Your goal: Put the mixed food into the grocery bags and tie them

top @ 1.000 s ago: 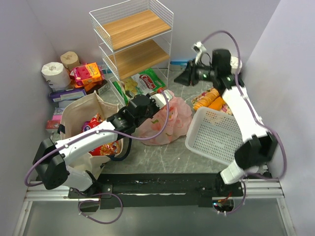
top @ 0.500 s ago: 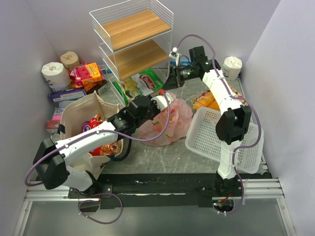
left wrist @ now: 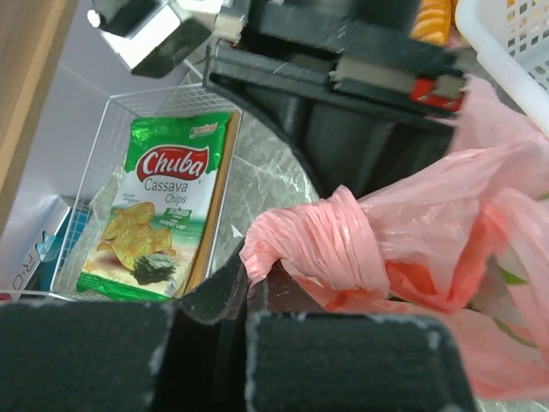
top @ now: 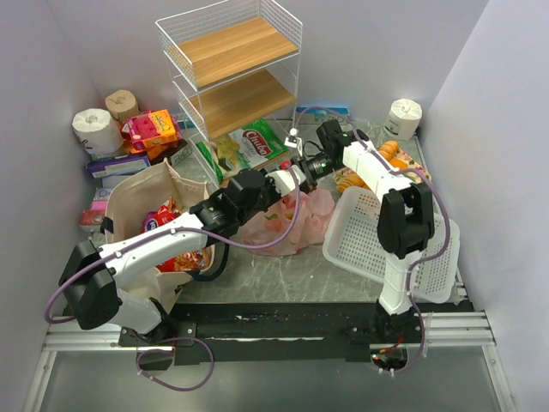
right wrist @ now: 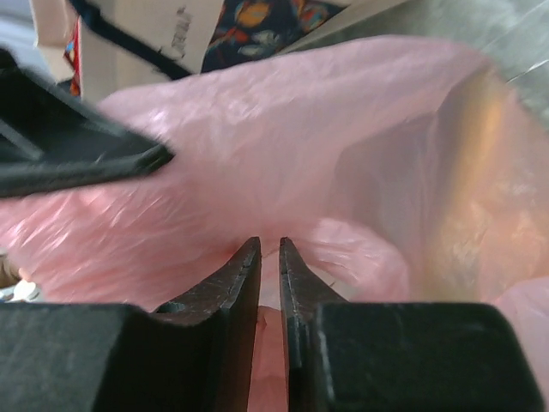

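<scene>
Since 1 second ago the right arm has swung in from the far right corner, so that the right claw (top: pixel 302 166) now sits low at the top of the pink bag (top: pixel 290 221), facing the left claw (top: pixel 276 182); the left arm and the bag have barely shifted. From the left wrist, the left claw (left wrist: pixel 248 281) is pinched tight on the end of a twisted rope of the pink bag's (left wrist: pixel 446 206) plastic, with the black body of the other claw just behind it. From the right wrist, the right claw (right wrist: pixel 268 251) has only a slim gap between its fingers (right wrist: pixel 236 283), which are pressed up against the pink bag's (right wrist: pixel 300 129) film; whether it is actually gripping the plastic I cannot tell. The bag lies bunched on the grey surface (top: pixel 292 275), between the canvas tote (top: pixel 137 199) on the left and the tilted white basket (top: pixel 377 236) on the right. Shiny snack packets (top: pixel 171 219) show inside the tote. A green chips packet (left wrist: pixel 163 202) lies at the foot of the wire rack (top: pixel 232 60), behind the bag.
</scene>
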Action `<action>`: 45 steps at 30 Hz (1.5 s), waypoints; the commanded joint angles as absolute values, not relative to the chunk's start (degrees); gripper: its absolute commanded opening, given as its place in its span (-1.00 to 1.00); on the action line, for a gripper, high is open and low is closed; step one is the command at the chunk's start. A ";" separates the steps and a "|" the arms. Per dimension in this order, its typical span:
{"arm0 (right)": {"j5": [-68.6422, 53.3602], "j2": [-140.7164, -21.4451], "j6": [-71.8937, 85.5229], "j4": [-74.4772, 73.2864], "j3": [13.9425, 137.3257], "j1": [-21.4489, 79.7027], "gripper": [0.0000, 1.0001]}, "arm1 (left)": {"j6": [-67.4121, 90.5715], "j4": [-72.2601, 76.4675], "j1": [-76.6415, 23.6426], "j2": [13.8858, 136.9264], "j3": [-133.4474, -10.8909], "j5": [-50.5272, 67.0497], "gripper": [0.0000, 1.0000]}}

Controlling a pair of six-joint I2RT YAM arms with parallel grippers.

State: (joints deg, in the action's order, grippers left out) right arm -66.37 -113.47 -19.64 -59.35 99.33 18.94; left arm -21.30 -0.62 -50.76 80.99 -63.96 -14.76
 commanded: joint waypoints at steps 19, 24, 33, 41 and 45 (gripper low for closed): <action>-73.57 -94.58 -2.04 -28.50 75.95 18.19 -0.32 | -0.36 3.96 -50.71 79.46 -62.58 -13.36 -0.98; -71.28 -93.08 5.08 -17.76 72.60 18.54 -0.19 | 4.22 3.87 -50.71 78.66 -61.88 -11.52 -0.98; -69.87 -94.13 7.38 -13.19 71.72 20.56 -0.01 | 7.64 3.17 -50.62 77.87 -61.08 -7.03 -0.98; -68.82 -93.78 9.40 -8.79 70.84 21.53 0.15 | 9.05 3.69 -50.63 77.52 -60.03 -5.62 -0.98; -68.38 -93.52 9.76 -8.43 70.49 21.71 -0.36 | 9.23 3.78 -50.71 77.43 -59.85 -5.97 -0.99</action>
State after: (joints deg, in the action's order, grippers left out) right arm -69.43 -95.59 8.62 -12.82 70.61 20.86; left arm 7.35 1.50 -50.13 78.98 -60.18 -9.04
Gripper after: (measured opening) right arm 0.502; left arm 0.035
